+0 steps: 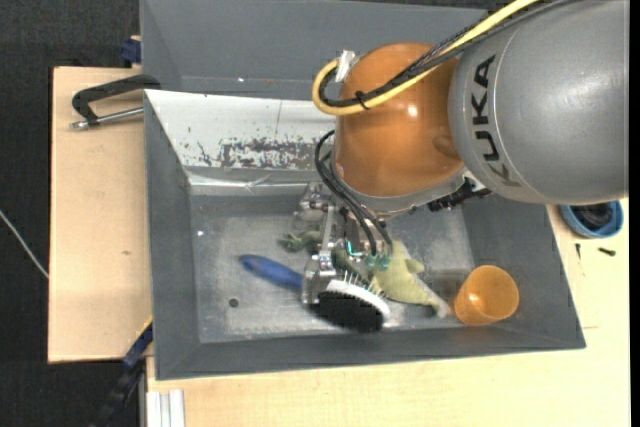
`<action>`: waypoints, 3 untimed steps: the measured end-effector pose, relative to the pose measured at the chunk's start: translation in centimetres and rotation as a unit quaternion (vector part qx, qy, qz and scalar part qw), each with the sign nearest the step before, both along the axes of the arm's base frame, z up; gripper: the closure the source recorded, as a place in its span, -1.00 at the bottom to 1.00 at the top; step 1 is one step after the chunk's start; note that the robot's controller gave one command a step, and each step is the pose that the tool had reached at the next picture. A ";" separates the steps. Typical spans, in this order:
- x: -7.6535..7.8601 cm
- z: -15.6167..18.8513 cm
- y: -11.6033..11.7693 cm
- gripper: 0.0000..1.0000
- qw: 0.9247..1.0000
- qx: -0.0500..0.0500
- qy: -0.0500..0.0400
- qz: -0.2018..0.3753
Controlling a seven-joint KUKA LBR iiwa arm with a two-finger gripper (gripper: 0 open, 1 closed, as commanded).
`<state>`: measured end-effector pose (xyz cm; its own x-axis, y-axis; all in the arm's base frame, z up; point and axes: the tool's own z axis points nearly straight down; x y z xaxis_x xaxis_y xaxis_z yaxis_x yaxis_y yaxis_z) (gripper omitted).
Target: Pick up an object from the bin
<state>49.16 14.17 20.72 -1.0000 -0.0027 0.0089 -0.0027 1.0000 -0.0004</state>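
**Brush (350, 307) directly below the pincer (335, 267)**

Black with white bristles, it lies at the near middle of the bin (170, 245), just beneath the pincer, whose opening cannot be told. An orange cup (487, 295) sits to its right.

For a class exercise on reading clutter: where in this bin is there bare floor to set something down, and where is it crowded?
Bare floor lies between the bin's left wall and the blue handle. A smaller patch lies beyond the orange cup, by the right wall. It is crowded mid-floor, where the gripper stands among the black brush and a yellowish lump.
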 end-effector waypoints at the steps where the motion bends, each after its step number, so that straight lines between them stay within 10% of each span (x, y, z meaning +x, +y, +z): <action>1: 3.3 -12.7 -5.6 -1.00 0.988 0.004 -0.004 0.155; 2: 3.3 -12.9 -6.0 1.00 0.988 0.002 -0.005 0.152; 3: 4.4 1.5 -8.0 1.00 0.981 0.001 -0.011 0.192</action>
